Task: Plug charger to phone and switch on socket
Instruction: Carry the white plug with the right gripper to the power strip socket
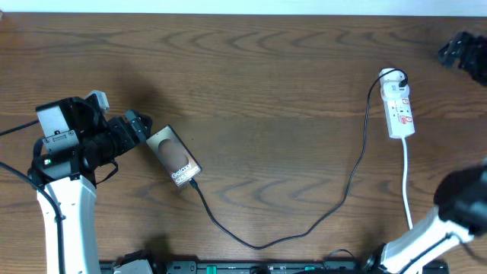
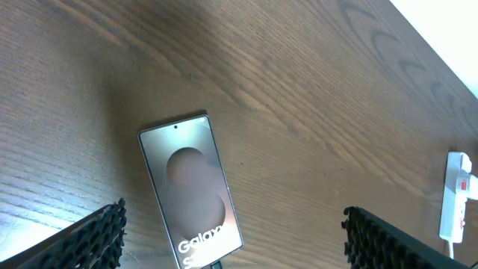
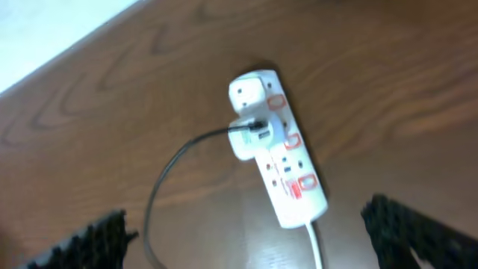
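The phone (image 1: 173, 156) lies face up and slanted on the wooden table, left of centre; its bronze face with "Galaxy" lettering (image 2: 190, 187) shows in the left wrist view. The charger cable (image 1: 259, 245) curves from the phone's lower end across the front of the table up to a black plug in the socket (image 1: 399, 106). Its plug tip (image 2: 213, 264) sits against the phone's bottom edge. My left gripper (image 1: 139, 125) hovers open just left of the phone, fingers (image 2: 93, 239) far apart. My right gripper (image 3: 246, 224) is open above the white socket (image 3: 280, 149), holding nothing.
My right gripper is in the air at the back right. The socket's white lead (image 1: 407, 183) runs toward the front edge beside my right arm (image 1: 464, 199). A black rail (image 1: 251, 267) lines the table's front edge.
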### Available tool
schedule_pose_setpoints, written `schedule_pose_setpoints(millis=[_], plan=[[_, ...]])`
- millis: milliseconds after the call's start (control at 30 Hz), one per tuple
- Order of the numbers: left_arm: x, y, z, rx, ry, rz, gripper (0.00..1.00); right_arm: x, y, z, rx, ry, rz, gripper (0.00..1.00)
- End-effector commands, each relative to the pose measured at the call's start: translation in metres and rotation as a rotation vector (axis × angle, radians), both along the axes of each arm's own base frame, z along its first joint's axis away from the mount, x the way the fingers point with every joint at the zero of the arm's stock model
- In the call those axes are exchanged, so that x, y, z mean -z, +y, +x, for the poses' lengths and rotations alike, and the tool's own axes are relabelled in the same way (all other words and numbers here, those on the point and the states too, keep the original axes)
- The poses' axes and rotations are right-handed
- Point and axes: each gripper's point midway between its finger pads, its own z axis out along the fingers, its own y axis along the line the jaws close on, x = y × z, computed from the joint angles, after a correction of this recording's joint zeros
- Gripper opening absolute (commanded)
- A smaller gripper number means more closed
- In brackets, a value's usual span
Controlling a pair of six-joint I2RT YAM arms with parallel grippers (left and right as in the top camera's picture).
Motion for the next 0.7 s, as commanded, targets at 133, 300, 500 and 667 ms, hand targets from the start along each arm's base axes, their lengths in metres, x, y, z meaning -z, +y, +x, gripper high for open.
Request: schedule_pose_setpoints(millis=[133, 300, 500, 667], plan=[[-0.008, 0.000, 0.004, 0.048, -0.037, 0.033, 0.92, 0.077, 0.021, 0.019, -0.302, 0.010, 0.197, 0.99], [-0.007, 0.002, 0.004, 0.058, -0.040, 0.050, 0.91, 0.131, 0.023, 0.021, -0.321, 0.087, 0.267, 0.99], [-0.007, 0.002, 0.004, 0.058, -0.040, 0.050, 0.92, 0.172, 0.028, 0.021, -0.334, 0.133, 0.342, 0.99], [-0.008, 0.002, 0.005, 0.058, -0.042, 0.051, 0.92, 0.175, 0.031, 0.023, -0.358, 0.112, 0.356, 0.99]])
